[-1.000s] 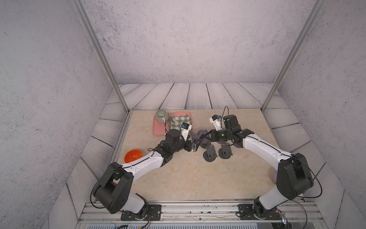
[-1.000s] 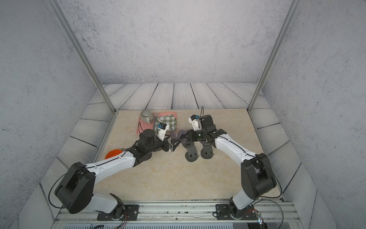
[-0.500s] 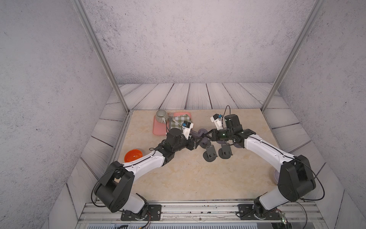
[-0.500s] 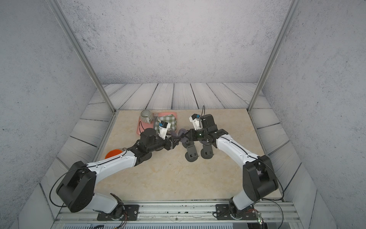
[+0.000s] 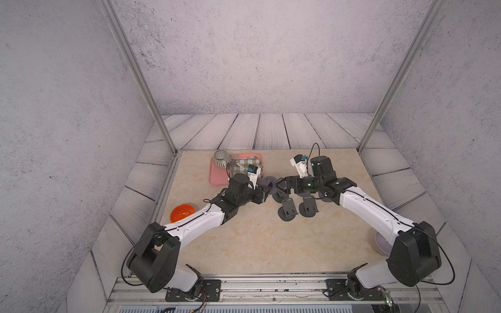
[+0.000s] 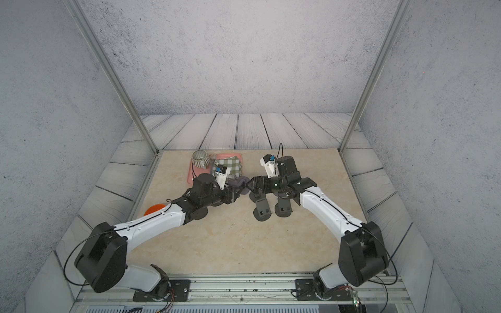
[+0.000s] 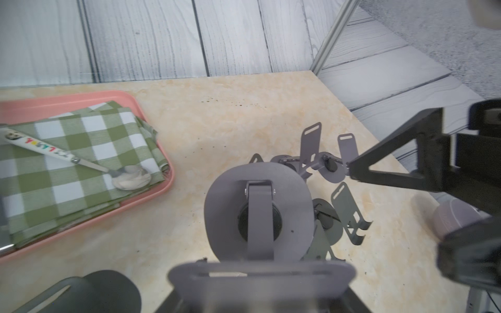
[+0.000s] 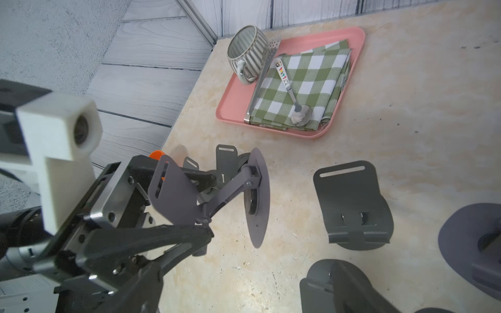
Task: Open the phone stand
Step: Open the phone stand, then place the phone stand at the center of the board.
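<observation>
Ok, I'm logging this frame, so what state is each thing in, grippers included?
Purple phone stand: lifted, unfolded.
Left gripper: shut on its plate.
Right gripper: open, beside its base.
Dark stand: opened, standing on the table.
Mug: upright on the tray.
Cloth: folded, spoon lying on it.

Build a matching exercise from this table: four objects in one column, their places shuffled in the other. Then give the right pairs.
Column one
1. striped mug
2. spoon
3. orange bowl
4. purple phone stand

Column two
A. gripped by the left gripper, lifted off the table
B. lying on the checked cloth
C. on the table, away from the tray
D. on the pink tray, in its bare corner

Pairs: 1-D, 2-B, 3-C, 4-A
</observation>
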